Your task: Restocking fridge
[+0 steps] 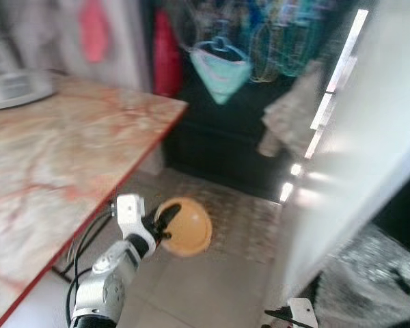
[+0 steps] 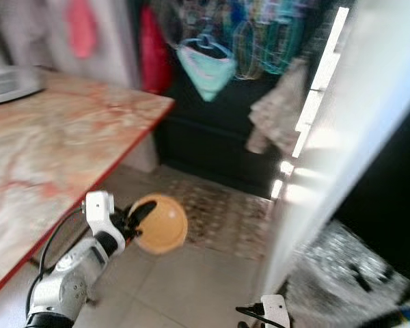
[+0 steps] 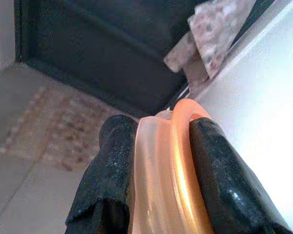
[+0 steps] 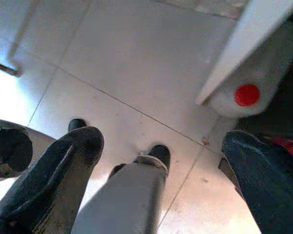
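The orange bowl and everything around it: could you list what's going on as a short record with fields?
Held item: orange bowl, gripped by its rim
Holder: left gripper, fingers shut on the rim, above the floor
Other arm: right gripper, open, high over the tiled floor
To the robot's left: marble table
To its right: white fridge door, open
Ahead: rug, hanging clothes

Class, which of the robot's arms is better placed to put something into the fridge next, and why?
Probably the left: its left gripper is shut on the orange bowl, held toward the white fridge door. The right gripper hangs open over the floor.
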{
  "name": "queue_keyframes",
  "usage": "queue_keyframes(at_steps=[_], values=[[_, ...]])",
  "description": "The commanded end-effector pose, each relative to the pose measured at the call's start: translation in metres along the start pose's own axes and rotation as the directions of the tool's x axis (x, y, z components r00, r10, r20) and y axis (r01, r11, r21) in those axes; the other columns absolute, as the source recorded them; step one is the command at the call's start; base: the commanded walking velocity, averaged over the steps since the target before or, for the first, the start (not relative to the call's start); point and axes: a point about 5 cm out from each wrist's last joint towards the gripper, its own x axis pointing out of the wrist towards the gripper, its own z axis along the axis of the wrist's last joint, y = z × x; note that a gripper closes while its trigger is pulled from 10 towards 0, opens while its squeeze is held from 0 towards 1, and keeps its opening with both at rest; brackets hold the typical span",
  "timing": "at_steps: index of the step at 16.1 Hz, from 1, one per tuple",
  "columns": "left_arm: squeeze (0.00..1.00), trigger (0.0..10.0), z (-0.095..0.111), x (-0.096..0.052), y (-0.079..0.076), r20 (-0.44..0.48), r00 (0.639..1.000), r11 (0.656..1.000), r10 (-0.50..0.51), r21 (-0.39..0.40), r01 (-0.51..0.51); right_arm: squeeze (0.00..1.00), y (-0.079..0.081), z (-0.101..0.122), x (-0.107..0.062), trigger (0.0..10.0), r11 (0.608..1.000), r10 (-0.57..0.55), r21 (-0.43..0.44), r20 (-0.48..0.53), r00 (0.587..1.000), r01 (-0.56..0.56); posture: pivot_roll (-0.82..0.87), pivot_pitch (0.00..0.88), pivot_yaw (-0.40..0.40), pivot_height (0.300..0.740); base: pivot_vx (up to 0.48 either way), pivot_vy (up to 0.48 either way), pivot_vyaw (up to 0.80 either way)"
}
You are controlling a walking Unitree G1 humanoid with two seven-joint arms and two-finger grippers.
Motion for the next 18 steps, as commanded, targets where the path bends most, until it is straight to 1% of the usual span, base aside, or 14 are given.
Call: queue_keyframes(at_steps=[1,3,5,6,7,8,9,11,12,13,14,15,16,18], values=[[0.0,10.0,-0.002,-0.003,0.012,-0.007,0.998,0.998,0.059,0.021,-0.059,0.0,0.003,-0.002,0.001,10.0,1.0,0.015,0.005,-0.009,1.0,-0.015,0.03,0.0,0.006,0.74,0.0,0.0,-0.79],[0.0,10.0,-0.018,-0.006,0.025,-0.066,0.991,0.993,0.116,0.01,-0.115,0.0,0.004,-0.002,0.001,10.0,1.0,0.024,0.002,-0.014,1.0,-0.024,0.03,0.0,0.006,0.74,0.0,0.0,-0.79],[0.0,10.0,-0.038,-0.01,0.038,-0.138,0.975,0.985,0.174,0.007,-0.175,0.0,0.004,-0.002,0.001,10.0,0.999,0.032,0.0,-0.018,0.999,-0.032,0.03,0.0,0.004,0.74,0.0,0.0,-0.79],[0.0,10.0,-0.04,-0.01,0.039,-0.145,0.973,0.983,0.182,0.007,-0.183,0.0,0.004,-0.002,0.001,10.0,0.999,0.032,0.0,-0.018,0.999,-0.032,0.03,0.0,0.004,0.74,0.0,0.0,-0.79],[0.0,10.0,-0.056,-0.013,0.051,-0.198,0.951,0.965,0.236,-0.071,-0.254,0.0,0.005,-0.002,0.001,10.0,0.999,0.039,-0.002,-0.022,0.999,-0.039,0.03,0.0,0.004,0.74,0.0,0.0,-0.79],[0.0,10.0,-0.06,-0.014,0.054,-0.21,0.945,0.957,0.25,-0.096,-0.274,0.0,0.005,-0.002,0.001,10.0,0.999,0.04,-0.002,-0.023,0.999,-0.04,0.04,0.0,0.004,0.74,0.0,0.0,-0.79],[0.0,10.0,-0.067,-0.016,0.059,-0.225,0.932,0.932,0.283,-0.166,-0.323,0.0,0.005,-0.003,0.001,10.0,0.999,0.043,-0.004,-0.028,0.999,-0.043,0.03,0.0,0.006,0.74,0.0,0.0,-0.79],[0.0,10.0,-0.075,-0.019,0.064,-0.245,0.918,0.897,0.311,-0.243,-0.369,0.0,0.005,-0.003,0.001,10.0,0.999,0.048,-0.005,-0.035,0.998,-0.048,0.03,0.0,0.007,0.74,0.0,0.0,-0.79],[0.0,10.0,-0.077,-0.019,0.064,-0.248,0.917,0.892,0.312,-0.257,-0.373,0.0,0.005,-0.004,0.001,10.0,0.999,0.049,-0.006,-0.038,0.998,-0.049,0.03,0.0,0.007,0.74,0.0,0.0,-0.79],[0.0,10.0,-0.082,-0.022,0.067,-0.262,0.907,0.874,0.331,-0.277,-0.399,0.0,0.006,-0.004,0.001,10.0,0.999,0.051,-0.005,-0.047,0.998,-0.051,0.04,0.0,0.008,0.74,0.0,0.0,-0.79],[0.0,10.0,-0.083,-0.023,0.069,-0.267,0.902,0.867,0.339,-0.284,-0.409,0.0,0.006,-0.004,0.001,10.0,0.999,0.052,0.0,-0.048,0.998,-0.052,0.04,0.0,0.008,0.74,0.0,0.0,-0.79],[0.0,10.0,-0.091,-0.029,0.074,-0.3,0.873,0.839,0.384,-0.282,-0.466,0.0,0.006,-0.004,0.001,10.0,0.999,0.041,-0.001,-0.041,0.998,-0.041,0.03,0.0,0.013,0.74,0.0,0.0,-0.79],[0.0,10.0,-0.094,-0.031,0.075,-0.316,0.862,0.828,0.395,-0.284,-0.484,0.0,0.006,-0.003,0.001,10.0,0.999,0.037,0.001,-0.039,0.999,-0.037,0.03,0.0,0.013,0.74,0.0,0.244,-0.79],[0.0,10.0,-0.099,-0.034,0.077,-0.334,0.851,0.823,0.404,-0.274,-0.498,0.0,0.005,-0.003,0.001,10.0,1.0,0.019,0.005,-0.038,0.999,-0.019,0.03,0.0,0.016,0.74,0.0,0.281,-0.79]])
